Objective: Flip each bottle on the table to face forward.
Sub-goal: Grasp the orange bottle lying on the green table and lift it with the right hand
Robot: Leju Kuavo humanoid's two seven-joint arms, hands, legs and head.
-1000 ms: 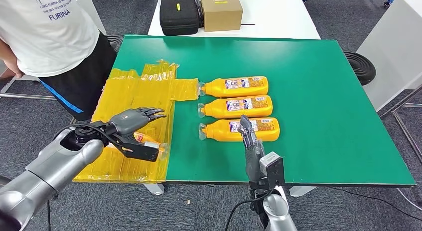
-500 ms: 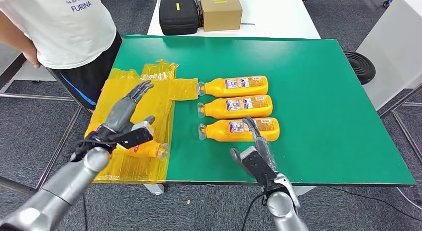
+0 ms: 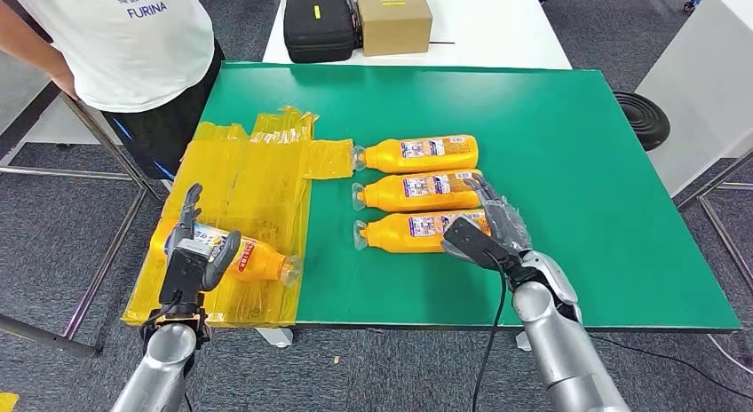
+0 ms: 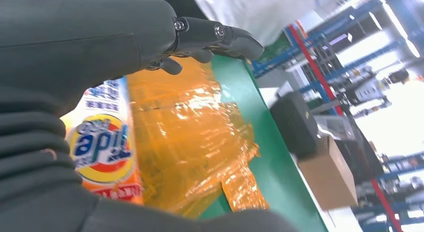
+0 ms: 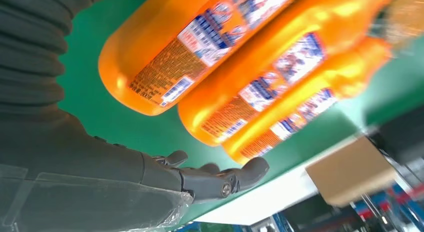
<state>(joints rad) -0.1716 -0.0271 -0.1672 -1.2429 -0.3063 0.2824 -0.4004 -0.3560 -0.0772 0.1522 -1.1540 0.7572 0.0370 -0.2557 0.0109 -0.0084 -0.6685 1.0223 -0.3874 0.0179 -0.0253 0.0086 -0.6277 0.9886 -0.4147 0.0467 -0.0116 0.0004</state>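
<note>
Left hand open over bottle lying crosswise, cap pointing right, right hand open, empty

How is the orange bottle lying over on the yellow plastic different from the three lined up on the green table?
The bottle on the yellow plastic shows its big round brand logo; the three bottles in the row show small-print back labels. It lies on the yellow plastic sheet, cap toward the row; they lie on the bare green table, caps toward the sheet. The left hand is at it; the right hand is at the row's nearest bottle. All are orange and lying down.
</note>
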